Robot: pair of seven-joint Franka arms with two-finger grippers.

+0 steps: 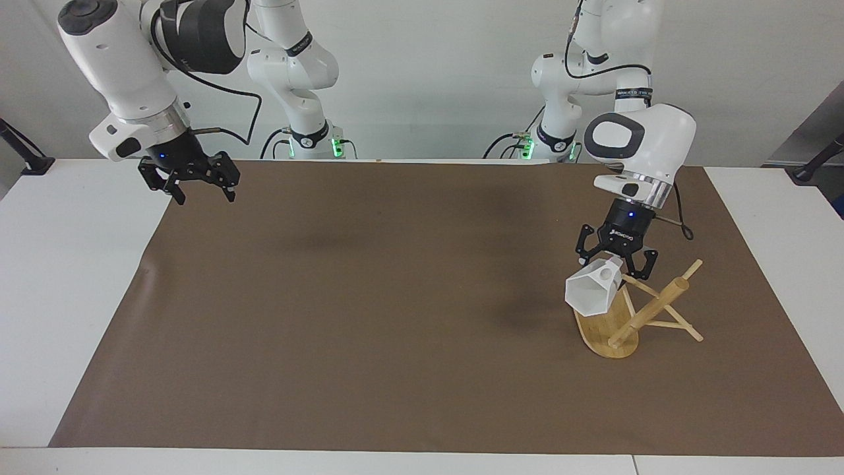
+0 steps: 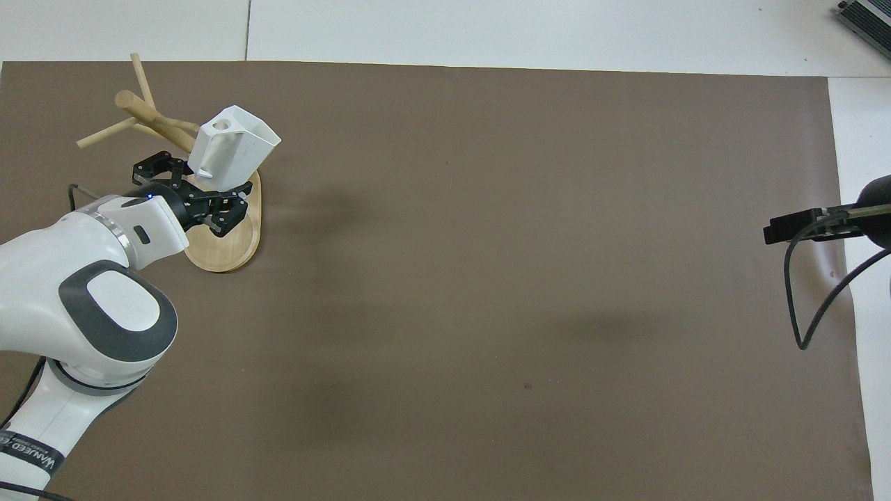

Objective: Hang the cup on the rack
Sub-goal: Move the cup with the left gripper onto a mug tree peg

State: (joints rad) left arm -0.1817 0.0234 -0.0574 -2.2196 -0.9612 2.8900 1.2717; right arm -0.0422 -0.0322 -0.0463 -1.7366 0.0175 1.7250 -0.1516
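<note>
Holding the cup (image 1: 592,291) by its body, the left gripper (image 1: 618,262) hangs over the rack (image 1: 633,309), fingers pinched on it. Cup tilts in the air above the rack's oval base, covering part of it; whether it touches a peg I cannot tell. Right gripper (image 1: 196,187) waits over the mat's (image 1: 369,316) edge, fingers spread, mostly cut off overhead.
</note>
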